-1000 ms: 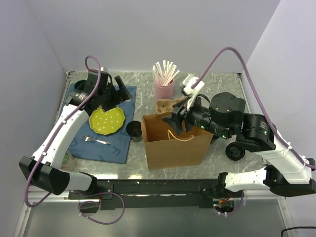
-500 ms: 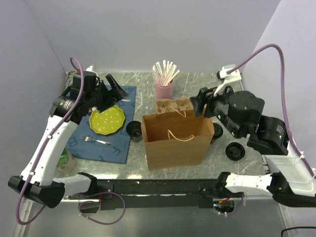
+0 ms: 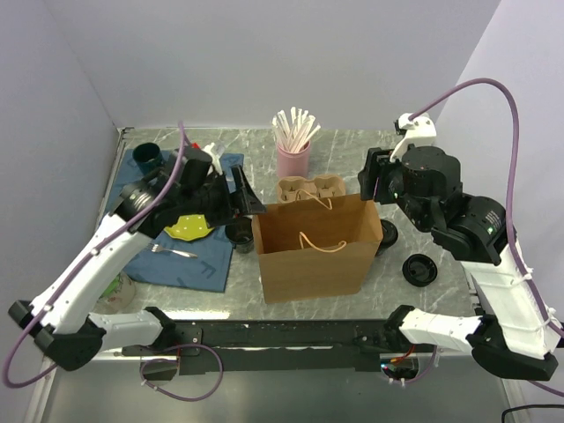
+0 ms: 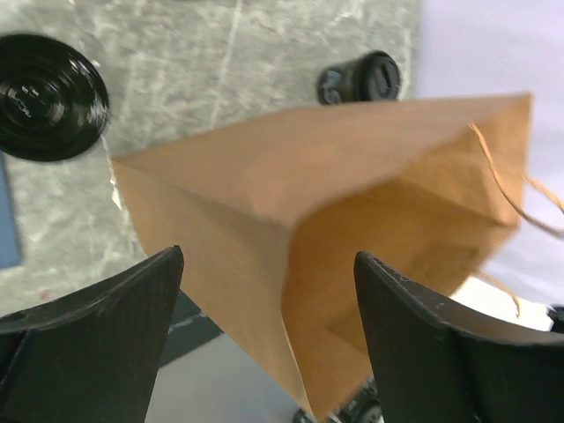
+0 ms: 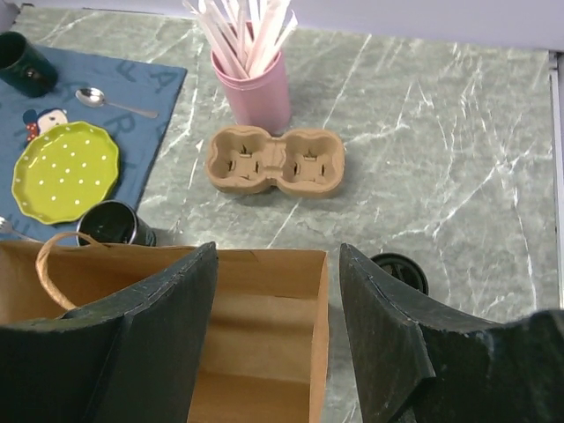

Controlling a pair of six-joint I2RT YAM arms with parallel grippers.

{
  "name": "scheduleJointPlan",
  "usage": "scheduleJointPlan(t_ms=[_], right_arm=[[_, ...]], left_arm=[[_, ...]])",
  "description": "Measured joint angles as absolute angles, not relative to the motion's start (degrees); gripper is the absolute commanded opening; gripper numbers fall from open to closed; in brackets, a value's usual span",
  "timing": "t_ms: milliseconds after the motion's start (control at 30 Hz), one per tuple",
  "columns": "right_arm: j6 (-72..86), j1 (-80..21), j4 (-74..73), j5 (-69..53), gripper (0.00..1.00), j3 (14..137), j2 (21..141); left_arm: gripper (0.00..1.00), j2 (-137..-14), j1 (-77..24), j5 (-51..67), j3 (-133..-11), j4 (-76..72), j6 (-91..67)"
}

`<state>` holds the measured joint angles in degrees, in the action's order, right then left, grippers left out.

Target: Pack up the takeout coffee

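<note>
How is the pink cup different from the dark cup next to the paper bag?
The pink cup is pink; the dark cup is nearly black. The pink cup is stuffed with pale sticks; the dark cup has none poking out. The pink cup stands at the back, behind the cardboard cup carrier; the dark cup stands close beside the paper bag, at the blue mat. Both stand upright with no lid.

We count one brown paper bag with twine handles [image 3: 315, 256], one moulded cardboard two-cup carrier [image 3: 308, 188] and one pink cup [image 3: 293, 160]. It holds a bundle of pale wooden stirrers [image 3: 295, 123], too overlapped to count.

We count three black round pieces:
- one open black cup [image 3: 238, 231];
- one black piece beside the bag [image 3: 386, 236], cup or lid undetermined;
- one black ringed disc [image 3: 419, 269].

We count one blue cloth mat [image 3: 181, 269], one yellow-green dotted plate [image 5: 64, 170], one dark green cup [image 3: 146, 159], one metal fork [image 3: 173, 251] and one metal spoon [image 5: 115, 104].
</note>
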<state>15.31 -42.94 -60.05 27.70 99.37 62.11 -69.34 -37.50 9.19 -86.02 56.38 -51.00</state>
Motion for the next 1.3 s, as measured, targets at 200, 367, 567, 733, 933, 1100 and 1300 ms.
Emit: scheduleJointPlan(t_ms=[200, 367, 567, 733, 933, 1100, 1300], right_arm=[[16.69, -41.08, -61.91, 26.33, 0.65, 98.89, 63.83], [17.12, -39.31, -62.41, 25.17, 0.65, 98.3, 65.1], [17.08, -36.75, -62.35, 23.9, 0.66, 98.3, 66.11], [17.82, -34.63, -62.52, 22.2, 0.66, 98.32, 67.26], [19.92, -29.36, -62.24, 17.28, 0.67, 98.1, 68.84], [21.63, -22.74, -59.57, 12.03, 0.68, 97.91, 72.42], [21.37, -18.72, -55.51, 6.76, 0.68, 96.44, 81.73]], left_arm=[[0.72, -65.71, -38.92, 9.21, -84.4, 57.84, -51.9], [0.62, -67.0, -39.2, 9.08, -83.72, 59.81, -51.59], [0.11, -69.41, -39.24, 9.08, -84.62, 61.1, -51.46], [0.01, -73.14, -39.46, 5.96, -92.42, 66.76, -51.05], [0.01, -72.55, -39.46, 2.02, -93.01, 72.38, -50.3], [0.01, -69.8, -39.46, 1.1, -91.05, 73.76, -50.22], [0.01, -68.07, -39.29, -0.84, -88.55, 73.87, -50.43]])
